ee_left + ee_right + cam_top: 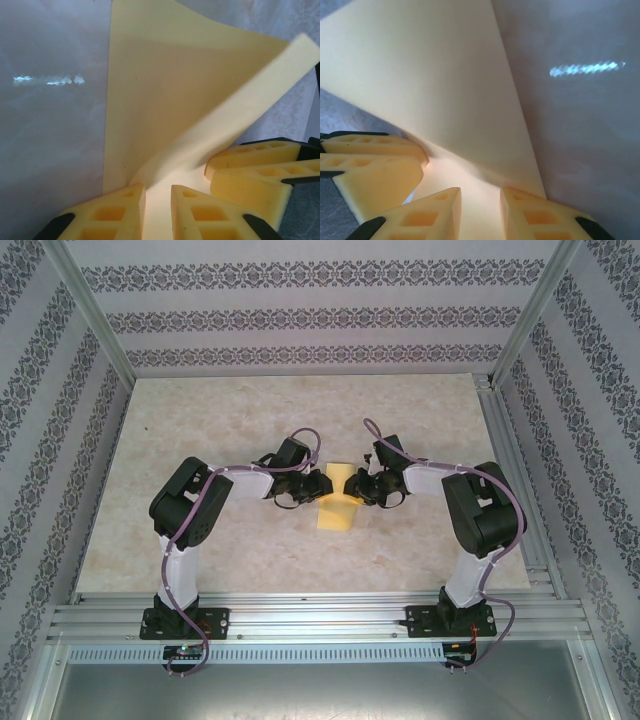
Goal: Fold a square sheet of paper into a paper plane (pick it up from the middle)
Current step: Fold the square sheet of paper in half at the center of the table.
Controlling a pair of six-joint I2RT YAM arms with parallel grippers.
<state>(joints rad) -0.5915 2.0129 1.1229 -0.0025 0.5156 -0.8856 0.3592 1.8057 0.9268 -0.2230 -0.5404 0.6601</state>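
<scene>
The pale-yellow sheet of paper [337, 512] lies about midway between the table's [200, 420] left and right edges, a little nearer the near edge than the far one. From above, its near end rests flat on the marbled surface. Its far end shows a fairly straight edge between the two arms.

The left gripper [303, 492] reaches in from the left side of the table and the right gripper [367, 490] from the right. Their tips face each other across the far part of the sheet, close together.

In the left wrist view the sheet [165, 100] runs away from the camera with one straight edge flat on the table. A flap curls up off it and rises toward the upper right. The left gripper [157, 188] has its yellow fingers [112, 215] set narrowly apart, with paper filling the slit between them. The right gripper [209, 172] comes in from the right, just beside the foot of the raised flap.

In the right wrist view a broad slanted panel of the sheet [435, 90] stands up off the table. The right gripper [480, 191] is also narrowly parted, its fingers [540, 215] either side of the paper's lower edge. The left gripper [423, 165] sits close at the left, against the base of the panel.

Both tools show a slim gap. I cannot tell whether either one's pads actually press the paper or merely straddle it.
</scene>
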